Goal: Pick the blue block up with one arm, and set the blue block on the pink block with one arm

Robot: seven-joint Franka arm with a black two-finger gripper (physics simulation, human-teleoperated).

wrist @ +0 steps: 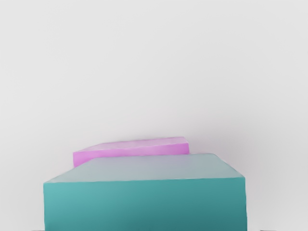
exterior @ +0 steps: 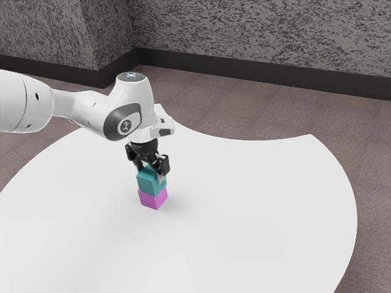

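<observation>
The blue block (exterior: 146, 182), teal in colour, sits on top of the pink block (exterior: 152, 199) near the middle of the white table (exterior: 263, 201). My gripper (exterior: 149, 166) comes straight down onto the blue block, one black finger on each side of its upper part, open around it. In the wrist view the blue block (wrist: 144, 199) lies just under my hand. Behind it the pink block (wrist: 132, 148) peeks out, turned a little and offset from the blue one.
The round white table has bare surface all around the stack. Its curved edge meets brown floor (exterior: 342, 122) at the back and on the exterior view's right. Grey speckled walls (exterior: 256, 30) stand far behind.
</observation>
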